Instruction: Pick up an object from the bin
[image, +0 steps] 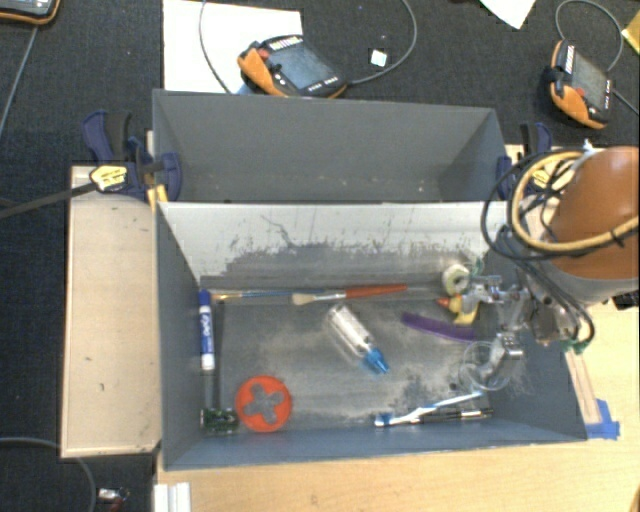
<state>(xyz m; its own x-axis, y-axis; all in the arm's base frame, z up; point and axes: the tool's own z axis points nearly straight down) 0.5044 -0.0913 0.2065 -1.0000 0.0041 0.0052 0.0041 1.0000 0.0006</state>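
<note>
Now your gripper (487, 368) hangs low at the right end of the bin (320, 150), open or closed you cannot tell, what looks like a blue-and-white toothbrush (430, 411) just front-left of it, purple handle (438, 326) near its left.

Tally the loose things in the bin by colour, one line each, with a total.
Orange: 2, round disc, long-handled paintbrush
Blue: 3, marker pen, blue-capped clear vial, thin paintbrush
White-blue: 1, toothbrush
Purple: 1, flat strip
Yellow: 1, small lump
White: 1, roll of tape
Dark: 2, small block, black pen
Total: 11
</note>
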